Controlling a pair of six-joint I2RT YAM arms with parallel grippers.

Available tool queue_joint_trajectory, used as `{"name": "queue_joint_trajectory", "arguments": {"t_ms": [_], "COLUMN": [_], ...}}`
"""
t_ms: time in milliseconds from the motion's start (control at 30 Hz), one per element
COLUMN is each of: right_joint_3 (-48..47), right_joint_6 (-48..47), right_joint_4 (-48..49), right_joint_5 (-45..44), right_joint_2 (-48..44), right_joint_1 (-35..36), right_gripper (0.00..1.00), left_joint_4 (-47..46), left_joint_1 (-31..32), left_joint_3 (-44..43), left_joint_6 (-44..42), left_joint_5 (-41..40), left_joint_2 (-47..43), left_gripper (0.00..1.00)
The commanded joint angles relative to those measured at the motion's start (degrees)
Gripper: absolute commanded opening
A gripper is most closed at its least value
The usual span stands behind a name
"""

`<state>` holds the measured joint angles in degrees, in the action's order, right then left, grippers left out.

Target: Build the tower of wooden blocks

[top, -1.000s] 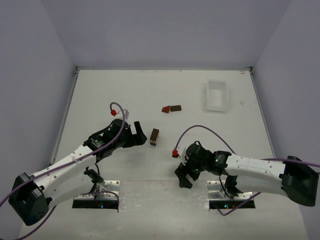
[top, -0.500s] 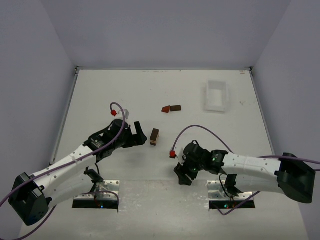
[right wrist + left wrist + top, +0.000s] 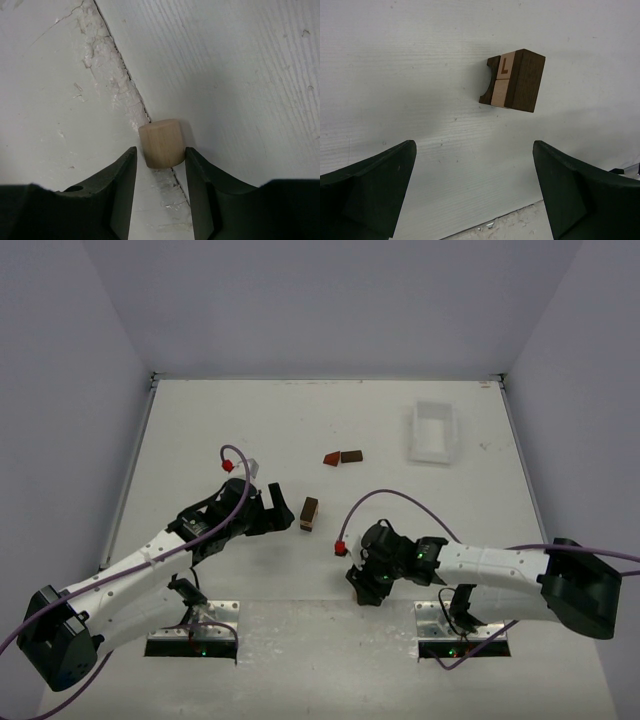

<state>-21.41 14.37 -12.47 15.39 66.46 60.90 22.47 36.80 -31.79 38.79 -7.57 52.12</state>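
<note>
The wood block tower is a short stack of dark brown and light tan blocks left of centre. The left wrist view shows it lying ahead of the jaws, one tan face marked "L". My left gripper is open just left of it, its wide fingers empty. My right gripper is low at the table's near seam. Its jaws have narrowed around a light tan cylinder block. The right finger touches the block and a thin gap shows at the left finger. The top view hides this block.
A reddish wedge block and a dark brown block lie together farther back. A white plastic tray stands at the back right. A crumbly seam runs under the cylinder, between table and near board.
My right gripper has slid a little left along the near seam and its jaws have narrowed around the tan cylinder. The left arm and the stack have not moved.
</note>
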Motion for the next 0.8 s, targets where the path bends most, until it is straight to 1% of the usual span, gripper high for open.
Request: {"name": "queue_joint_trajectory", "arguments": {"t_ms": [0,233,333,533,633,733,767], "right_joint_3": [-2.78,-2.11,-2.32,-2.07,-1.31,-0.48,0.03], "right_joint_6": [-1.3,-2.33,-2.93,-3.89,-4.58,-5.05,-5.05], "right_joint_4": [1.96,4.47,4.64,6.46,9.67,12.97,15.75], "right_joint_5": [-0.36,1.26,2.02,-0.97,-2.44,-3.13,-3.53], "right_joint_2": [1.33,2.55,3.05,1.53,-0.74,-2.34,-2.96], "right_joint_1": [0.36,0.36,0.36,0.36,0.36,0.36,0.36], "right_gripper": [0.42,0.27,0.16,0.06,0.02,0.0,0.0], "left_joint_4": [-2.17,-2.17,-2.25,-2.44,-2.71,-3.31,-4.11], "left_joint_1": [0.47,0.64,0.47,0.47,0.47,0.47,0.47], "left_joint_3": [0.12,0.18,0.24,0.11,0.22,0.08,0.14], "left_joint_6": [-0.82,-0.82,-0.73,-1.04,-1.1,-1.62,-2.19], "left_joint_5": [0.49,0.45,0.36,1.48,1.63,3.21,4.85], "left_joint_2": [-0.91,-1.23,-1.14,-1.66,-2.29,-2.45,-2.68], "left_gripper": [1.0,1.0,1.0,1.0,1.0,1.0,1.0]}}
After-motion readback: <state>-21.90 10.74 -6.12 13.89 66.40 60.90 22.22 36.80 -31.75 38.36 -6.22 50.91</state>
